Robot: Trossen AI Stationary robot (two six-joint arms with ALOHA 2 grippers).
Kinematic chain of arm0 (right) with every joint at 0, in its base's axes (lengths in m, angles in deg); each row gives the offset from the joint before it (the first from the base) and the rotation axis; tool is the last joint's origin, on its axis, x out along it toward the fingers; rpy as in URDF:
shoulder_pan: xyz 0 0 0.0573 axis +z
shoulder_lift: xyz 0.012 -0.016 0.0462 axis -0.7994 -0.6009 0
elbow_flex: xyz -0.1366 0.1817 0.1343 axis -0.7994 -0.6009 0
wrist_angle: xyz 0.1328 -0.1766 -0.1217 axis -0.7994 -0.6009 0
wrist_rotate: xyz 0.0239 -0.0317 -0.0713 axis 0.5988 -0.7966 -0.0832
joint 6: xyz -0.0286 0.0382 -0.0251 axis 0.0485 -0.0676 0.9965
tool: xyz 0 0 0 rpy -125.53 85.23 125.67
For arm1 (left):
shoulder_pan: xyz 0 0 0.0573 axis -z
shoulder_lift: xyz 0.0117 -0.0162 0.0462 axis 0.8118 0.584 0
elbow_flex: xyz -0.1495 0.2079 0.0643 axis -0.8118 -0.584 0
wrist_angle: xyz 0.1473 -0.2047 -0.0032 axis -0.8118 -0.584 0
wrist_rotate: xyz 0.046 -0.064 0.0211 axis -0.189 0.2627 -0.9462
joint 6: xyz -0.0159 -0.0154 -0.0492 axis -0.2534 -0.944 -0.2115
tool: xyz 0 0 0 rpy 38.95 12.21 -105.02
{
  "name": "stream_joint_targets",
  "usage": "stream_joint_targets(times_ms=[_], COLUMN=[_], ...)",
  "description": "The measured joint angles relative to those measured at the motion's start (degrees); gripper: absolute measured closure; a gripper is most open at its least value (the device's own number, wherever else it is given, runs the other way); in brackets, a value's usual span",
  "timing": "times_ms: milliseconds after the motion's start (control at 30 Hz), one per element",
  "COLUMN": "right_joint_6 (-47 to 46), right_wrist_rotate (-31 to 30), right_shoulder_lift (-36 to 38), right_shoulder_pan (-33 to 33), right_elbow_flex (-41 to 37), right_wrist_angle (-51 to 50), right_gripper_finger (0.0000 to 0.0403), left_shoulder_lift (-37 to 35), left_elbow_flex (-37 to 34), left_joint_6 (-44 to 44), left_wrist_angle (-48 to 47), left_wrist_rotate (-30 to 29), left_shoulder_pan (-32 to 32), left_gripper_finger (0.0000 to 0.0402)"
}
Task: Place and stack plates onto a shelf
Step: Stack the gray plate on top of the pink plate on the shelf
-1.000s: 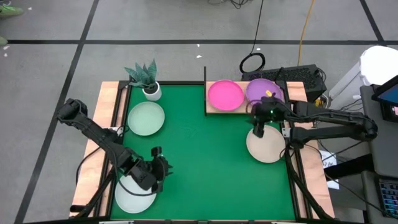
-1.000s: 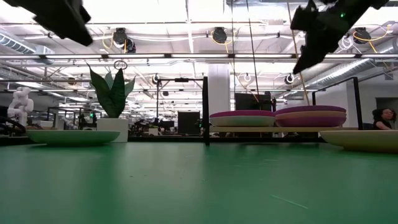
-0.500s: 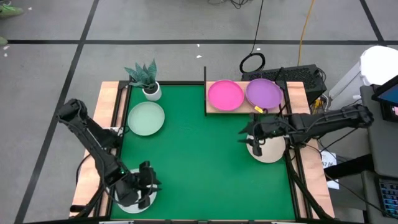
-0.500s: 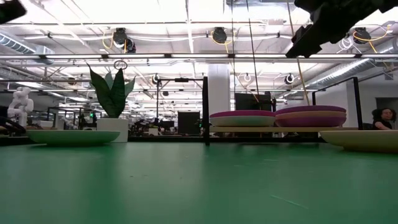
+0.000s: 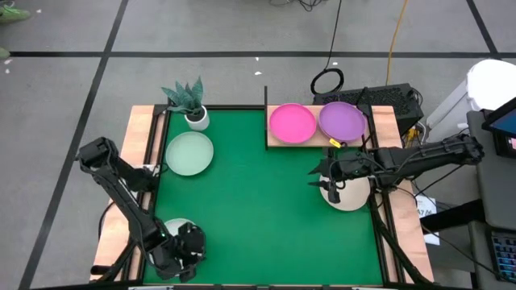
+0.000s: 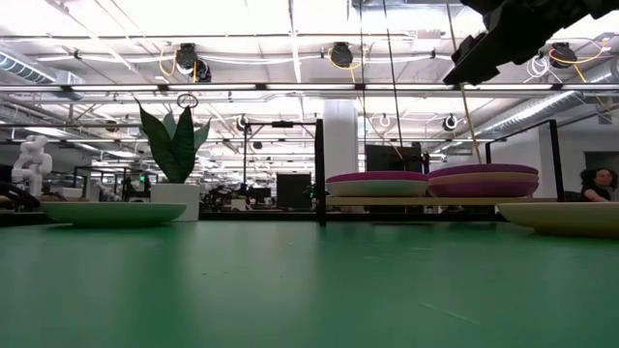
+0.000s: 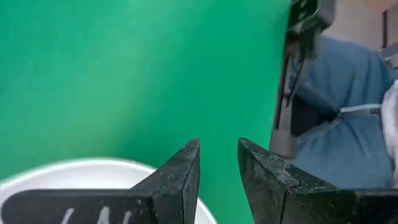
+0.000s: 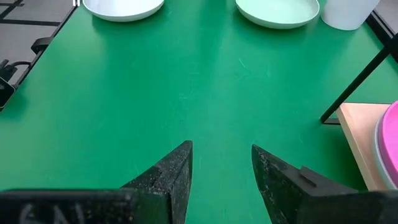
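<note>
High view. You have the shelf [image 5: 276,142] at the tabletop's far right corner, carrying a pink plate [image 5: 292,123] and a purple plate [image 5: 343,119] side by side. A mint plate [image 5: 189,153] lies far left beside a potted plant [image 5: 188,101]. A white plate [image 5: 168,228] sits at the near left corner, mostly under the left claw [image 5: 187,251]. A beige plate [image 5: 349,194] lies just in front of the shelf, directly beneath the right claw [image 5: 333,189]. So the right arm is the nearer one, with the shelf just beyond it.

Low view. You see both shelf stacks are more than one plate deep, the beige plate low at the right edge, the mint one at left.

Left wrist view. The left claw's fingers [image 7: 186,174] stand parted with nothing between them; the white plate's rim shows just under them. Blue cloth, perhaps a person's trouser leg, lies past the tabletop edge.

Right wrist view. The right claw's fingers [image 8: 177,168] are partly open and empty, looking across the mat [image 8: 186,87] toward the white and mint plates; the shelf corner lies alongside.
</note>
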Motion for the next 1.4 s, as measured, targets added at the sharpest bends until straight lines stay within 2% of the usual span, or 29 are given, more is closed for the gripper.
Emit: stream_joint_targets(times_ms=[367, 833, 933, 1267, 1400], right_joint_6=[3.5, 3.2, 3.2, 3.2, 3.2], right_wrist_rotate=[0.0, 0.1, 0.1, 0.2, 0.2], right_shoulder_lift=[0.0, 0.0, 0.0, 0.0, 0.0], right_shoulder_pan=[0.0, 0.0, 0.0, 0.0, 0.0], right_elbow_flex=[0.0, 0.0, 0.0, 0.0, 0.0], right_wrist_angle=[0.9, 0.9, 0.9, 0.9, 0.9], right_gripper_finger=[0.0257, 0.0257, 0.0257, 0.0257, 0.0257], left_shoulder_lift=[5.3, 7.0, 7.0, 7.0, 7.0], left_elbow_flex=[0.0, 0.0, 0.0, 0.0, 0.1], left_joint_6=[-11.0, -22.8, -22.2, -16.4, -13.6], left_wrist_angle=[-0.1, -1.8, -1.8, -3.2, -6.1], left_wrist_rotate=[2.4, 7.8, 9.4, 8.1, 8.1], left_shoulder_pan=[4.0, 3.9, 3.7, 1.9, 1.8], left_gripper_finger=[0.0289, 0.0289, 0.0289, 0.0289, 0.0307])
